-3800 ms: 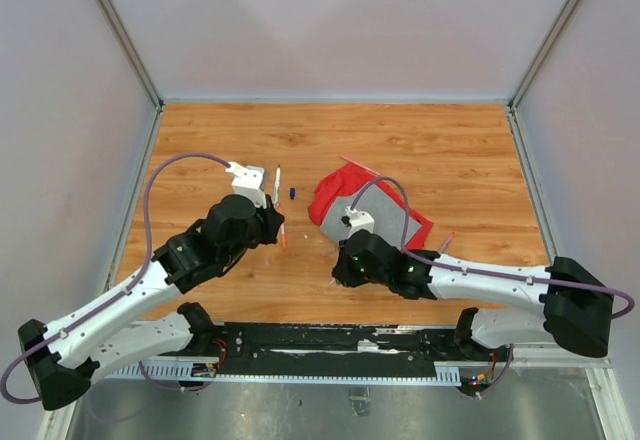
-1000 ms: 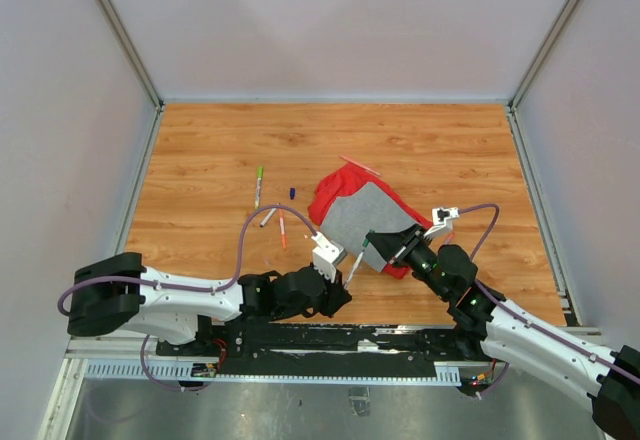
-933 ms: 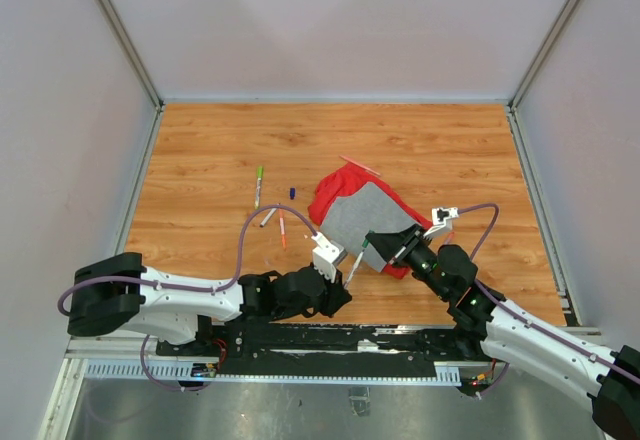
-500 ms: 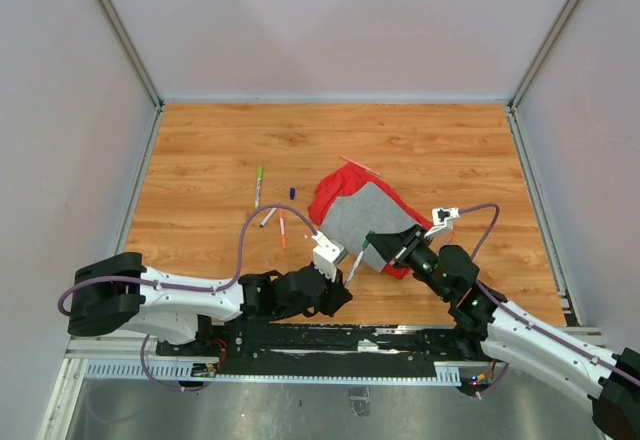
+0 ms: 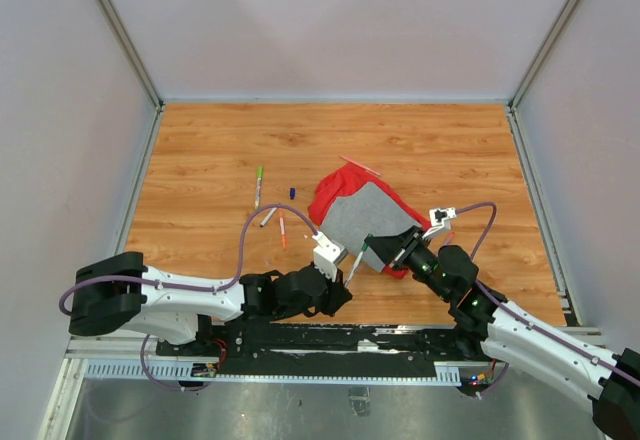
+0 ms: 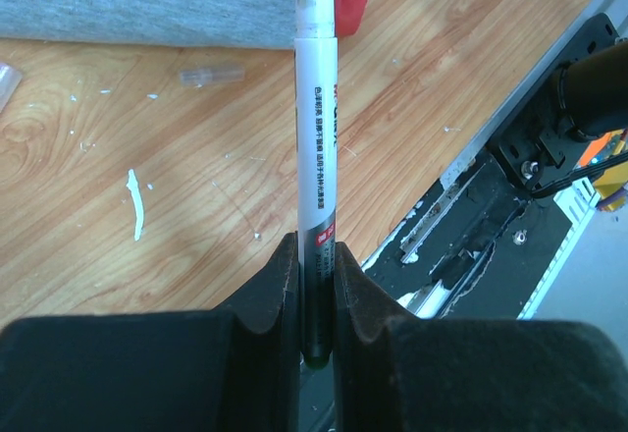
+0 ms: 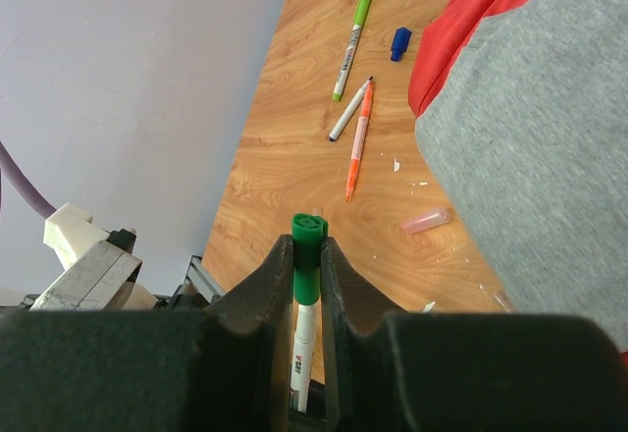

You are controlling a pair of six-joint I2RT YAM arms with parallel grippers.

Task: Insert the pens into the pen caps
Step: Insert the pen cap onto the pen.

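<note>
Top external: arms have converged at six o'clock; left end effector (image 5: 343,278) pinches a white pen (image 6: 316,137), right end effector (image 5: 378,244) a green cap (image 7: 306,255), apparently aligning.

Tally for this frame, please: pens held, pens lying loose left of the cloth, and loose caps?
Pens held: 1 (white pen in left gripper, green cap in right gripper)
Pens loose: 3 (green pen, grey pen, orange pen)
Loose caps: 2 (blue cap, pale pink cap)
Total: 6

A red-and-grey cloth (image 5: 362,216) lies rumpled on the wooden table (image 5: 450,150).
</note>
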